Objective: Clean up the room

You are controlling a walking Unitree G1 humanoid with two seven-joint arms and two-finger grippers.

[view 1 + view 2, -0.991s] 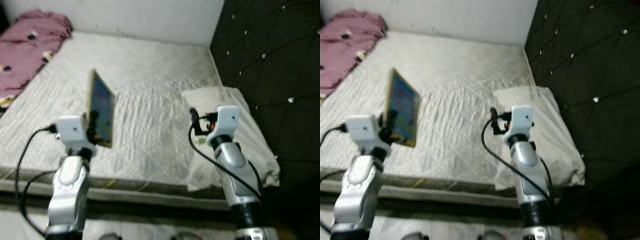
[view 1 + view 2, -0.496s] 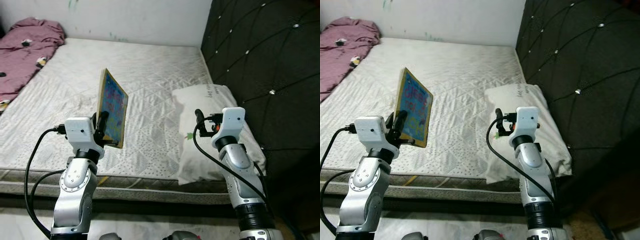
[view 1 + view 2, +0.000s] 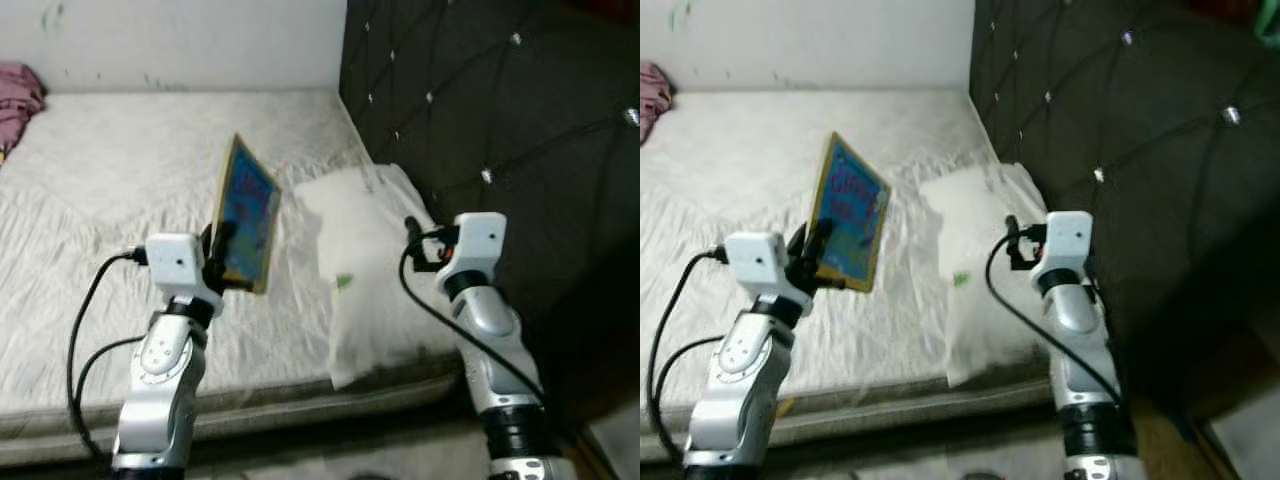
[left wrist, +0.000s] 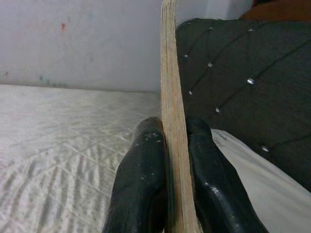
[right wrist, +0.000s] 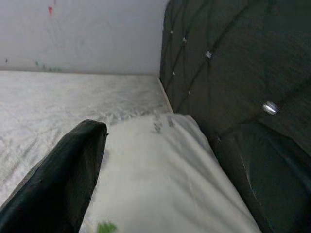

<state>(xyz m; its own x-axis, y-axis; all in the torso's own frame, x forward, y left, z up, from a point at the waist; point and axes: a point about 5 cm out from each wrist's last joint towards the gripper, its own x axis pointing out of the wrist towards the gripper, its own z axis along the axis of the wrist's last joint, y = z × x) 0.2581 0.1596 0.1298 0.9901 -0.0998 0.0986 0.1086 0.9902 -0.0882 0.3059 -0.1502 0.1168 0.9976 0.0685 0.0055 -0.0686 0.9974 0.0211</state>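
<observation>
The left hand (image 3: 222, 243) is holding a thin, flat wooden board with a colourful blue face upright above the bed (image 3: 90, 200), its two black fingers (image 4: 143, 179) clamped on the lower edge, one pressing on each face. Seen edge-on in the left wrist view, the board (image 4: 171, 97) is rising straight up between the fingers, its pale wooden edge facing the camera. The right hand (image 3: 412, 243) is hovering over the white pillow (image 3: 365, 270), which is lying on the bed's white quilted cover against the dark tufted headboard (image 3: 480, 110); in the right wrist view the fingers (image 5: 63, 179) are standing wide apart, with nothing between them and the pillow (image 5: 155, 179) showing in the gap. A pink cloth (image 3: 15, 95) is lying at the far corner of the bed, well apart from the board. A pale wall (image 3: 170, 40) is standing behind the bed.
</observation>
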